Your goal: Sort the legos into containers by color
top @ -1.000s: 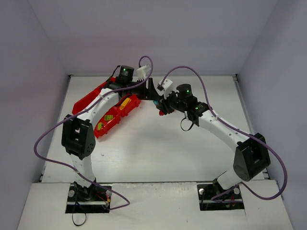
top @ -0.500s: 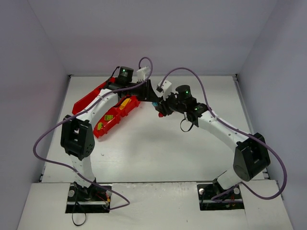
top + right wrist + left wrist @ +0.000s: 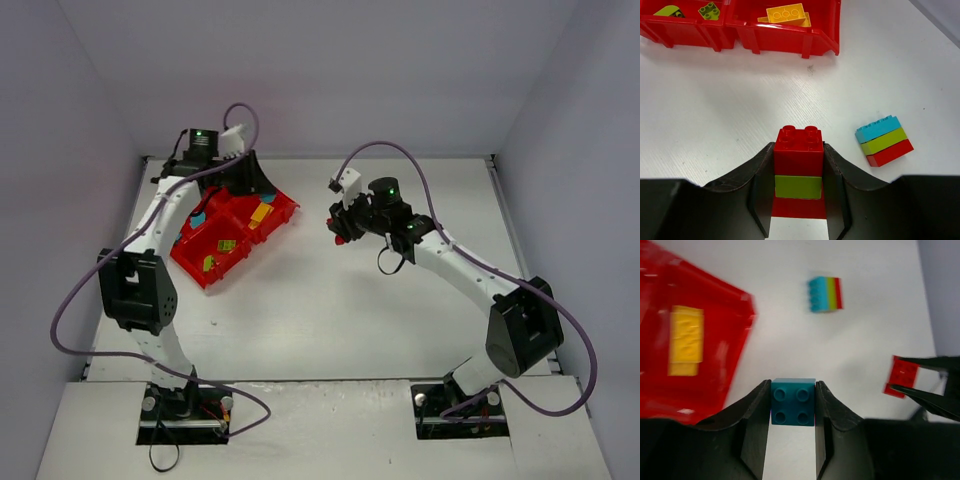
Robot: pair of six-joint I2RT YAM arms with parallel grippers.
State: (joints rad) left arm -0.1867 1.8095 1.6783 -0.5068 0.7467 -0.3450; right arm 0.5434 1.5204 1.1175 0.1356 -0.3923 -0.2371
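The step in hand looks like carrying a freshly split-off brick to the tray. The left gripper [image 3: 793, 386] pinches a single teal brick [image 3: 793, 402] between its fingers, and in the overhead view it hangs in the upper left of the frame, at the far edge of the red tray [image 3: 283, 212]. Its own blurred camera shows bare bench under the brick, with the tray's corner and a yellow brick [image 3: 686, 340] to the left. The right gripper [image 3: 798, 147], mid-frame, is pressed onto a red-green-red stack [image 3: 798, 165] held above the bench. A teal-green-red stack [image 3: 884, 141] lies loose to its right, well apart from the tray. Next, I'd say the left arm must bring the teal brick over the compartment meant for teal, possibly the upper-left one where a teal speck shows, and release it there without nudging the tray. After that the right arm's stack needs pulling apart too. A second ago both grippers met mid-frame, almost touching, with the left jaws wider. Since then the left arm has closed on the brick and swung away to the upper left, uncovering the tray, while the right arm has barely stirred.
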